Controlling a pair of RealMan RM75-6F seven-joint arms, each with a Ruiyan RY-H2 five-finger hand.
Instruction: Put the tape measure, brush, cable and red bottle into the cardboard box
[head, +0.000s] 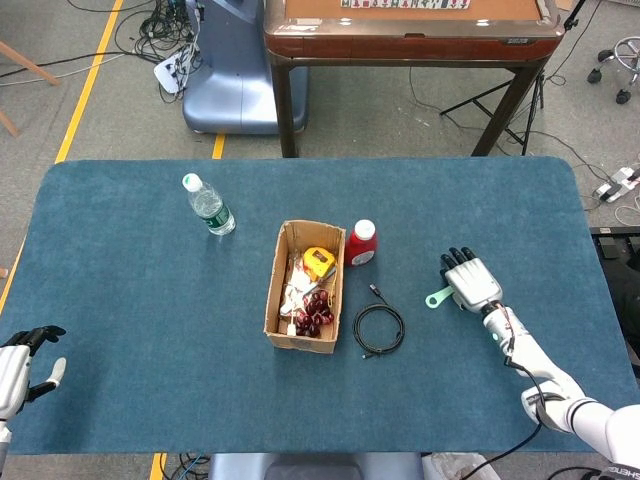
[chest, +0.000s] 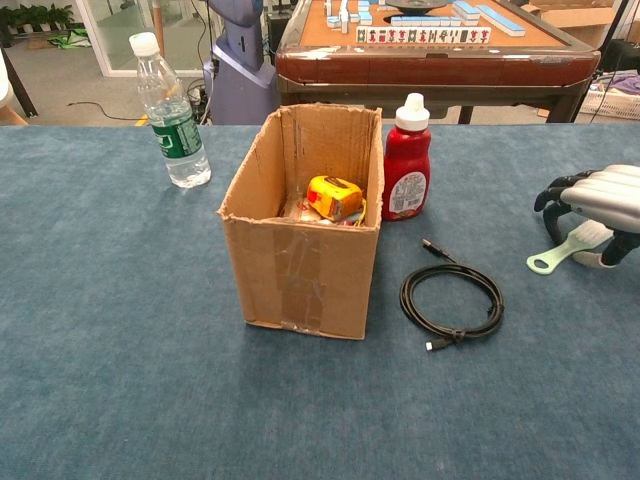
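Here the right hand (chest: 600, 205) lies low over the brush (chest: 565, 248), its dark fingers (chest: 553, 205) curled down around the bristle end, while the pale green handle with its ring sticks out toward the cable. I cannot tell if the fingers really clamp the brush or only cage it; the brush seems to rest on the table (chest: 120, 330). This posture makes sense, I think, because a flat thin brush must be enclosed from above before it can be lifted.

Just beside this hand, toward the middle, the black cable (chest: 452, 300) lies coiled and untouched. Further the same way the red bottle (chest: 407, 160) stands upright, close against the side wall of the cardboard box (chest: 300, 270). The yellow tape measure (chest: 334, 196) is already inside the box, on top of other small things.

The left hand (head: 22, 362) waits far away at the near corner, fingers apart, holding nothing. A clear water bottle (chest: 170, 115) stands beyond the box, well apart from both hands.

In my judgement three things remain to be placed, the brush first.
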